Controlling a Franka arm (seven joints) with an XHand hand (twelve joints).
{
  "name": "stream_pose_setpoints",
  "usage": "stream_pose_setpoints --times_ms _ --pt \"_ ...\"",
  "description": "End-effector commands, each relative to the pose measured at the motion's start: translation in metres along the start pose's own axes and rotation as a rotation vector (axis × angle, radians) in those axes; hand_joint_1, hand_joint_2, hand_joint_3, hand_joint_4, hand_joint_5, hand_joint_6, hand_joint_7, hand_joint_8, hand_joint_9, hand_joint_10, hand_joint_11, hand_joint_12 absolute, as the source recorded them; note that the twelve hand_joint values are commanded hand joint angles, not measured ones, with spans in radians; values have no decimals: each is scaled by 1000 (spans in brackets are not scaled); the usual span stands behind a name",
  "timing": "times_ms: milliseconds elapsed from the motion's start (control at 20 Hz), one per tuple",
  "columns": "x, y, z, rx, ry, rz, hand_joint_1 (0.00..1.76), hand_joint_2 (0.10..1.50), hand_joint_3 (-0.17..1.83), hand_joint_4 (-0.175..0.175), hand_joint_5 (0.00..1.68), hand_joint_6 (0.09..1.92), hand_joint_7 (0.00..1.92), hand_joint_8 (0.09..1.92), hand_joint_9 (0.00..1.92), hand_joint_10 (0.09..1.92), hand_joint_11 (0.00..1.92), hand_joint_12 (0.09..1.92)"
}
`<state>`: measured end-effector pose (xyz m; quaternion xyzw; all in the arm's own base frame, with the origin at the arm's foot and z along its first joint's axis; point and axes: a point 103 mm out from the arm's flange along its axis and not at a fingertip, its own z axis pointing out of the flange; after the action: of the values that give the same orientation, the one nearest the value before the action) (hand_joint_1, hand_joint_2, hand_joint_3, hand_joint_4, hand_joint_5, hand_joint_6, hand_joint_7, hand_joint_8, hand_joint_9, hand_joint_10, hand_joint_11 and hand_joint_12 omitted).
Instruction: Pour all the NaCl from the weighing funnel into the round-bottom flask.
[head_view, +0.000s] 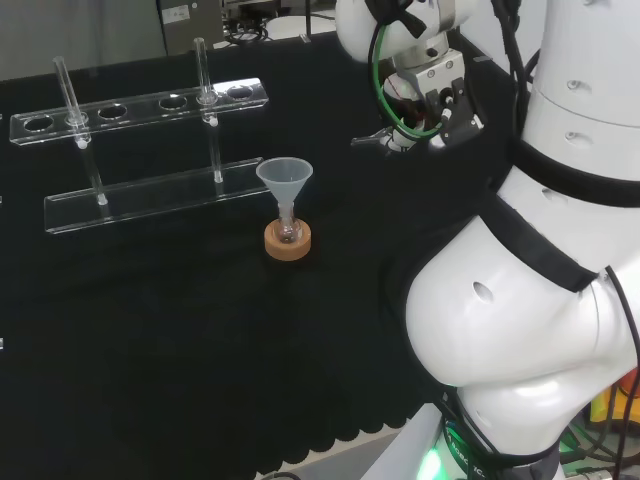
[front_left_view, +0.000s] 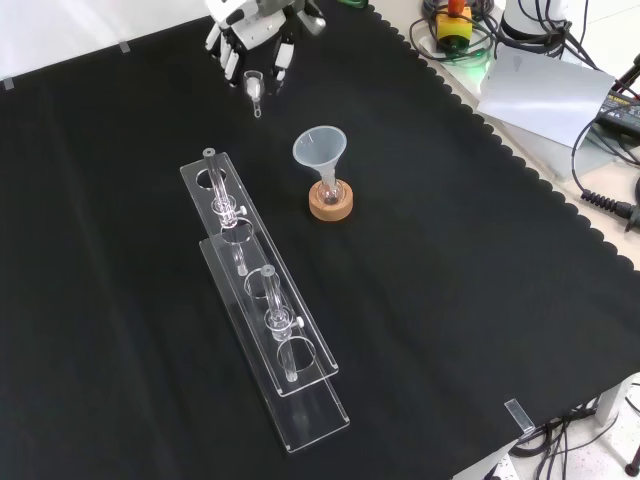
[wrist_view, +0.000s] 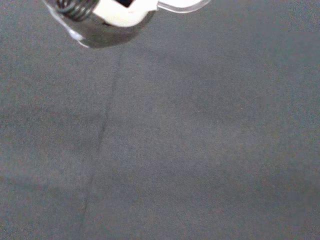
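A small round-bottom flask (head_view: 288, 233) (front_left_view: 330, 193) sits in a cork ring (head_view: 288, 243) (front_left_view: 331, 207) near the middle of the cloth. A clear plastic funnel (head_view: 285, 178) (front_left_view: 320, 149) stands in its neck. In the front view the hand (front_left_view: 252, 28) hangs at the top edge, above the cloth and beyond the flask. Its fingers are curled round a small clear weighing funnel (front_left_view: 254, 88) whose spout points down. In the head view the hand (head_view: 425, 105) is to the right of the flask and higher, with the weighing funnel (head_view: 372, 140) sticking out leftward. What the weighing funnel contains cannot be seen.
A long clear acrylic rack (head_view: 140, 108) (front_left_view: 262, 290) with a few glass tubes stands left of the flask in the front view and behind-left in the head view. The scalloped cloth edge (front_left_view: 520, 165) runs along the front view's right, with paper and cables beyond it.
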<state>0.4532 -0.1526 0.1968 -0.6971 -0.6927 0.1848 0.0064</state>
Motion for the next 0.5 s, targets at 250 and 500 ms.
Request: stream_pose_setpoints --times_ms 250,500 --pt "7 -22 -20 25 -29 3 1058 837 490 175 1067 961 989 558 1158 370 642 1214" --pt "18 -28 -39 13 -47 -19 1058 835 494 175 1068 961 997 559 1162 370 645 1213"
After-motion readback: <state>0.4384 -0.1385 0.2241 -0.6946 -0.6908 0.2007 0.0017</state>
